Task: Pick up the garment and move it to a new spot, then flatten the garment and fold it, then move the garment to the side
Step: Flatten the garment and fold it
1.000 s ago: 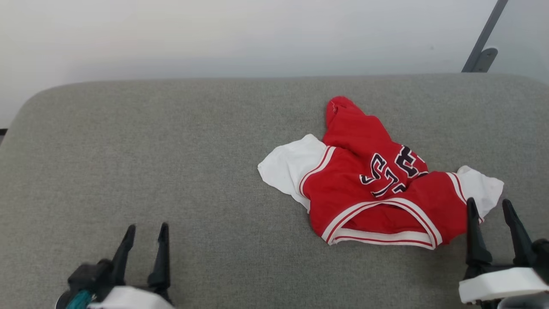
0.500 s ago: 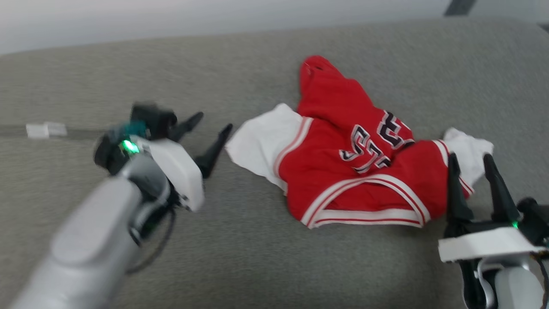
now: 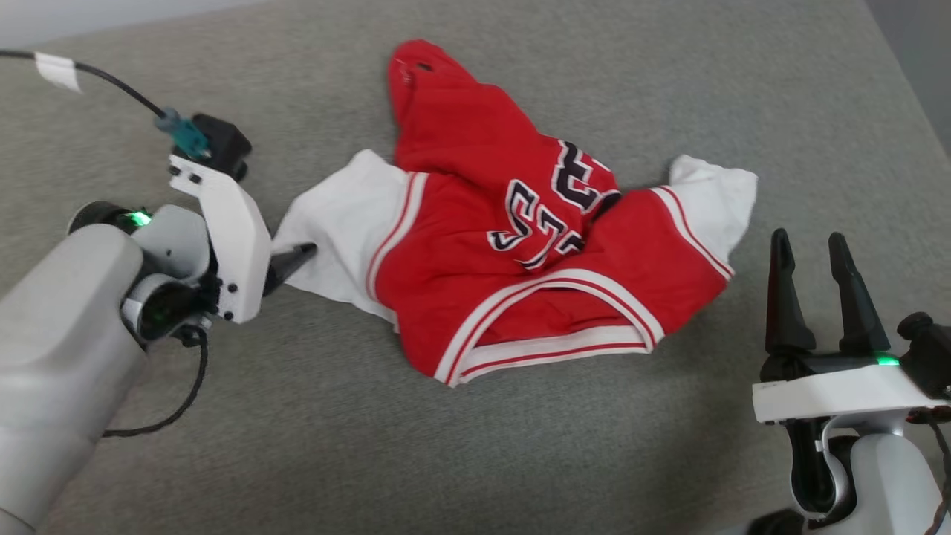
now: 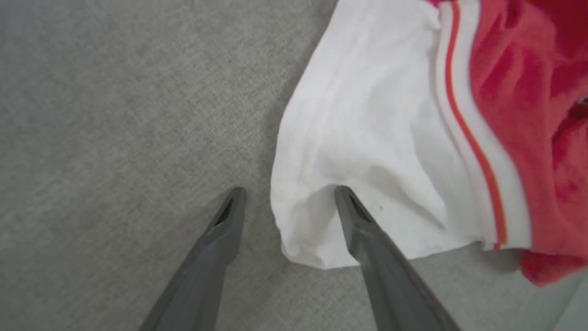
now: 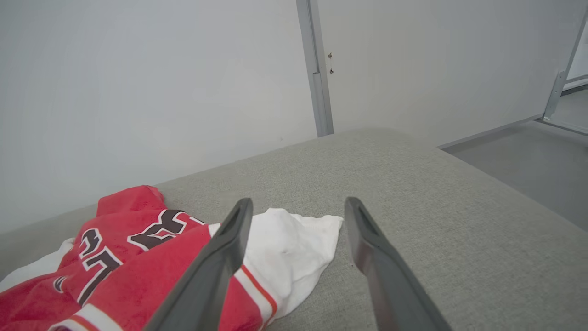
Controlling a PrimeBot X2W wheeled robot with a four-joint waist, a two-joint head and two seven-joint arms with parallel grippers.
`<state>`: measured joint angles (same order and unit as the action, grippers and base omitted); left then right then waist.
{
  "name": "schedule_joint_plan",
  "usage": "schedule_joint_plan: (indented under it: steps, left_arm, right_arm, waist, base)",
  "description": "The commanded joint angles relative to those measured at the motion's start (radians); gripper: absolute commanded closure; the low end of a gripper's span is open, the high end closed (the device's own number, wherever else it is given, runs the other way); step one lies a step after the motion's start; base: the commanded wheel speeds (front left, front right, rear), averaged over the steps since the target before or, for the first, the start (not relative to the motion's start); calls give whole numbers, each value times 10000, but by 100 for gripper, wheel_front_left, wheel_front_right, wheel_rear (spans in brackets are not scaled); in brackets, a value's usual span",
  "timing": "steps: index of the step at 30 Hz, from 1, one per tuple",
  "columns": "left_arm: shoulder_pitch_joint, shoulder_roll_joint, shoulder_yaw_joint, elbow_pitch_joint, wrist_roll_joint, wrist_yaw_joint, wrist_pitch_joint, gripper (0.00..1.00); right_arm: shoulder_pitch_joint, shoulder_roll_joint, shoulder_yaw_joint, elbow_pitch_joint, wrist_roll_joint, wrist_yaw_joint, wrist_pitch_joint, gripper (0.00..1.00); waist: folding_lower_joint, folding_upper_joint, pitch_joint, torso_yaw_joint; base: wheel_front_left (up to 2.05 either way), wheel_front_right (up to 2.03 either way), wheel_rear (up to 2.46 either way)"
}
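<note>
**Bracketing a Sleeve Corner, Gripping Nothing**

Finding the garment lying bunched on the grey cushion, red body heaped, black white-edged numerals facing up, striped neck trim lying nearest the robot. Holding the left gripper low at the white sleeve on the robot's left, fingers spread wide, bracketing that sleeve's corner between them: one fingertip sitting against the cloth, the other over bare cushion. Pinching nothing. Hovering the right gripper near the other white sleeve, standing apart from the cloth in the head view, fingers likewise spread wide, pointing toward the pale wall.
</note>
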<state>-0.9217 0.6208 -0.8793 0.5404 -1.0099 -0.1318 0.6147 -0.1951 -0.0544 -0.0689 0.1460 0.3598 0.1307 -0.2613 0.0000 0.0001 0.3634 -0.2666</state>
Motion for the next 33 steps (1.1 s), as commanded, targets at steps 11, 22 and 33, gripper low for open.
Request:
schedule_joint_plan:
  steps: [11,22,33]
  left_arm:
    - [150,-314,-331,329,-1085,18,-648,100]
    - [693,556,396,1035,-1345,37,-3087,100]
    - [2319,1002,821,1568,-1861,631,-4153,100]
  right_arm:
    - [-211,31,-72,-48,-19,1,-51,0]
    - [253,23,-359,-241,-694,1,-51,0]
    - [749,-68,-483,-332,-970,1,-52,0]
  waist:
    - [0,-1,46,233]
    - [0,-1,-790,1427]
    - [0,-1,-1412,2061]
  base:
    - [0,0,0]
    - [0,0,0]
    - [0,0,0]
